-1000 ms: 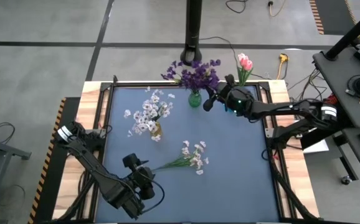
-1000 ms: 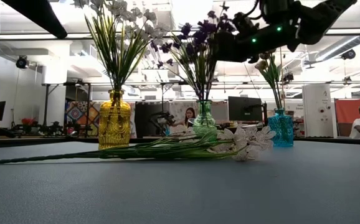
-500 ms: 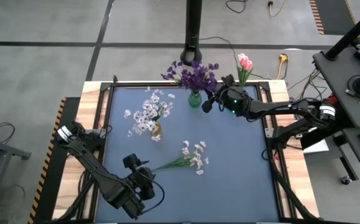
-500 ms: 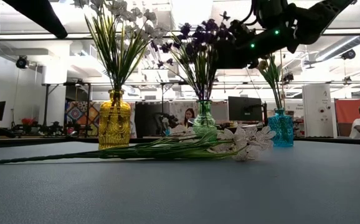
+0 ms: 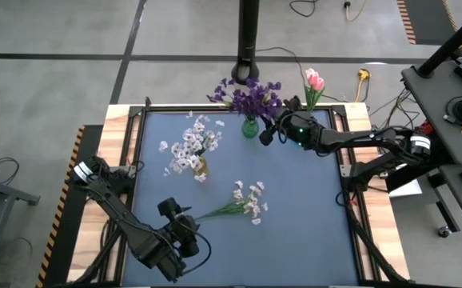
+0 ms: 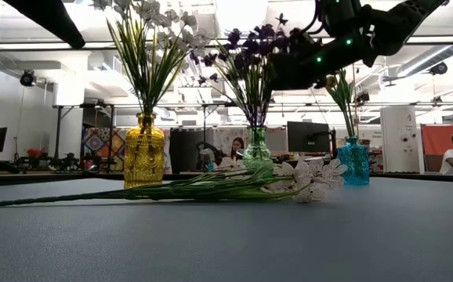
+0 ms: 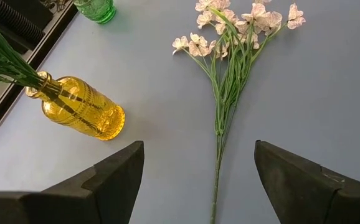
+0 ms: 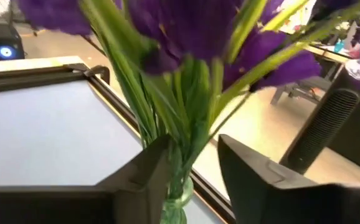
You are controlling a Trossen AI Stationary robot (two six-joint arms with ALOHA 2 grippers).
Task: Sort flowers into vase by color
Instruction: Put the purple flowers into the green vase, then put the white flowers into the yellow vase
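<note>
Purple flowers (image 5: 251, 98) sit in the green vase (image 5: 250, 127) at the table's far edge. Right gripper (image 5: 268, 133) is just beside it, fingers slightly parted around the stems (grip unclear); back off slowly without tipping it. Left gripper (image 7: 195, 180) hangs wide open, empty, above the white spray (image 5: 243, 202).

Bright even overhead light, soft shadows, blurred close purple blossoms (image 8: 186, 31)

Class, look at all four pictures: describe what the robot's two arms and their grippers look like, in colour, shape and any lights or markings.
Both arms are dark, slim and jointed. The right gripper is black, with small green lights on the wrist behind it. The left gripper has two broad, flat, wedge-shaped dark fingers. The left arm has a pale band near its base; the right arm has one near its elbow.
</note>
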